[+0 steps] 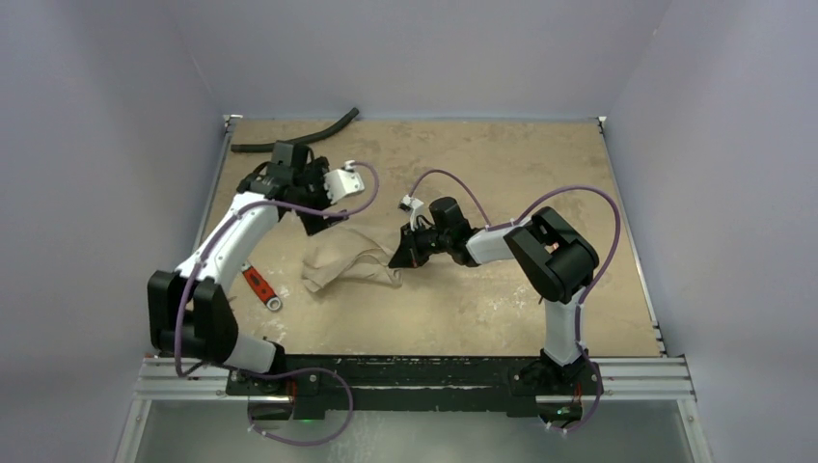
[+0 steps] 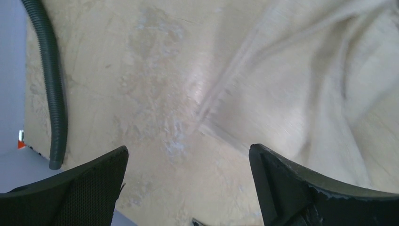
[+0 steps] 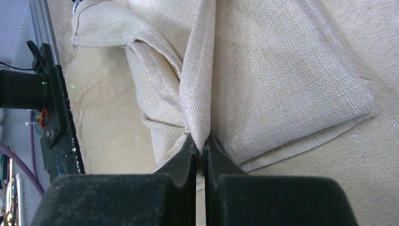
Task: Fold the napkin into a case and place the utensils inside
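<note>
1. At the near-left of the bench (image 1: 482, 309), a slim red piece (image 1: 260, 286) with a silvery end is seen lying just beside the left arm; whether it is cutlery cannot be told.
2. The napkin (image 1: 345, 262) is found crumpled and partly folded on the bench, a little left of centre, between the two tools.
3. The right tool (image 3: 201, 141) is clenched on a raised ridge of the napkin at its right side. The cloth is pinched between both fingers and drawn up into a fold, while the rest is left lying on the bench.
4. The left tool (image 2: 188, 149) is held released, fingers spread wide, over bare bench at the napkin's far-left hem; nothing is gripped.
5. A black ribbed hose (image 1: 297, 136) is laid at the far-left corner, well apart from the napkin.
</note>
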Action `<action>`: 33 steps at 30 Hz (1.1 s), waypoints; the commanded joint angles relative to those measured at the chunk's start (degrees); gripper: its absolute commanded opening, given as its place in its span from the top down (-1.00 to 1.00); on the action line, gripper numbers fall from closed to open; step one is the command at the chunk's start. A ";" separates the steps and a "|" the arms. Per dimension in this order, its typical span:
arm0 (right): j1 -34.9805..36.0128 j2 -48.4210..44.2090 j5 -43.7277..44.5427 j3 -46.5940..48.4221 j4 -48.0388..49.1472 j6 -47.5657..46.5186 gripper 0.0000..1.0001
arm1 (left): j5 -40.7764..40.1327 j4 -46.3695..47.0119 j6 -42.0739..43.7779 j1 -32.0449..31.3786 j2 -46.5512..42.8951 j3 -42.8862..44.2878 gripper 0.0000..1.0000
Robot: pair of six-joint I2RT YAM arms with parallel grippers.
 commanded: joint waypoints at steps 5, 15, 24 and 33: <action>-0.26 3.73 1.67 -1.35 -10.19 -1.10 1.00 | 10.69 -20.83 17.17 0.33 -14.65 -15.14 -0.97; -0.25 3.44 1.07 -1.70 -9.89 -1.12 1.00 | 10.11 -12.50 29.69 0.93 -28.68 -31.76 -0.95; -0.51 3.14 0.47 -2.07 -9.68 -1.20 1.00 | 9.43 5.27 30.54 0.93 -30.60 -39.49 -0.70; -0.79 3.24 -0.45 -1.60 -10.20 -1.75 1.00 | 8.20 12.66 29.55 0.84 -33.29 -42.23 -0.29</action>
